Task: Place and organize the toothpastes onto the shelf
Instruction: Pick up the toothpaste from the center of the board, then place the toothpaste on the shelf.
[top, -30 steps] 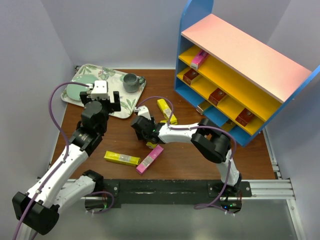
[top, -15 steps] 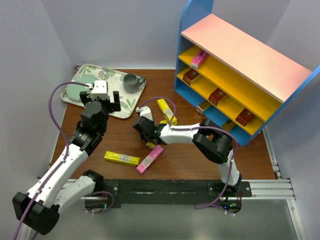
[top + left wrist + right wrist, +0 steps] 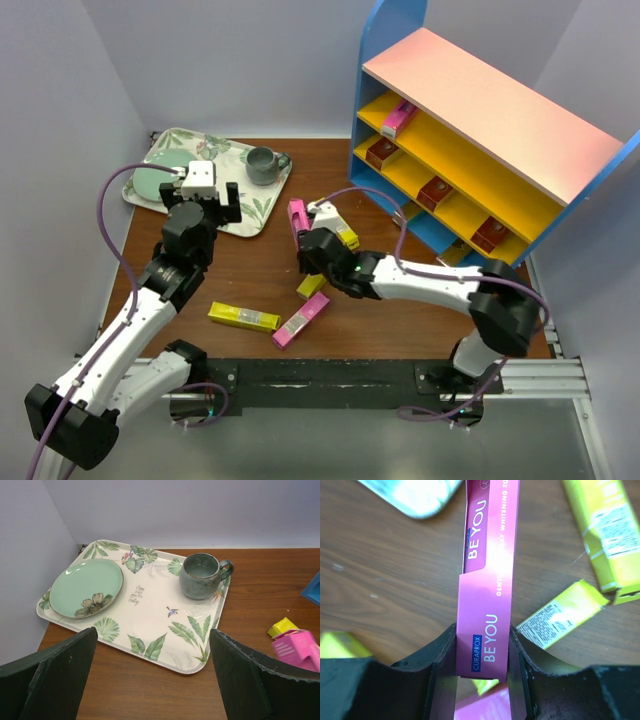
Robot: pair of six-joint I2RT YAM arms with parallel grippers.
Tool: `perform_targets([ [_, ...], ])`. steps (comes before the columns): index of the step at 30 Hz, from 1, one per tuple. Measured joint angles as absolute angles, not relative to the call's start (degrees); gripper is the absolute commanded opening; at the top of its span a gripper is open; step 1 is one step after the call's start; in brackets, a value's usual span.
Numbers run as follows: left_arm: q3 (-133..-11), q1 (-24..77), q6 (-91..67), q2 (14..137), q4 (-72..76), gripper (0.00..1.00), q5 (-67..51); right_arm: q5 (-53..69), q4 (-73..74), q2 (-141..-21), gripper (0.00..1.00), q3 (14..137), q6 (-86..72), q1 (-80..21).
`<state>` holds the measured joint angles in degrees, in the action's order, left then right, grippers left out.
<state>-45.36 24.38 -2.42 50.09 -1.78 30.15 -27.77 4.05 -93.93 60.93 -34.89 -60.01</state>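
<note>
1. Here, the right claw (image 3: 299,238) is pressed together on a pink carton (image 3: 297,220), pinching its long narrow sides near one end. It holds the carton above the desk (image 3: 400,305), left of the shelf (image 3: 395,30) and well apart from it.
2. In the right wrist view, the black fingers (image 3: 440,655) sit tight against both sides of this carton (image 3: 487,605), which reads "BE YOU". Its free end reaches away from the claw (image 3: 482,645).
3. A yellow carton (image 3: 335,224) lies on the desk between the held carton and the shelf, just beside the claw.
4. A second yellow carton (image 3: 311,287) lies tilted under the right arm, farther from the shelf.
5. A third yellow carton (image 3: 243,317) and a second pink carton (image 3: 301,319) lie just beside each other, farthest from the shelf, by the desk's near edge.
6. On the shelf, a shelved pink carton (image 3: 399,118) rests on the upper yellow-orange board. The dark red cartons (image 3: 434,191), three of them, stand spaced along the board below.
7. The left claw (image 3: 203,208) is spread wide and grips nothing. It hangs over the near edge of the floral tray (image 3: 243,222), far left of the shelf.
8. From the left wrist, its fingers (image 3: 50,680) frame the tray (image 3: 150,605). The tray bears a green plate (image 3: 86,587) and a grey-green mug (image 3: 201,576).
</note>
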Motion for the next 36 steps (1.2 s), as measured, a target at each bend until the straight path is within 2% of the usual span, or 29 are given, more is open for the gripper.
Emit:
perform_targets([
  [11,-45.4,24.4,-2.5,50.4,-1.8,1.0,29.5,-30.1,1.3,-64.7,0.25,49.5,-41.1,-54.9],
  [18,-45.4,24.4,-2.6,50.7,-1.8,1.0,29.1,-34.3,2.4,-51.6,0.26,48.2,-43.7,-51.5],
  [26,-45.4,24.4,-2.9,50.8,-1.8,1.0,28.8,-39.3,7.3,-47.3,0.26,48.2,-48.7,-45.1],
  [36,-45.4,24.4,-3.0,51.0,-1.8,1.0,28.7,-37.6,9.2,-51.1,0.3,51.6,-53.8,-33.7],
])
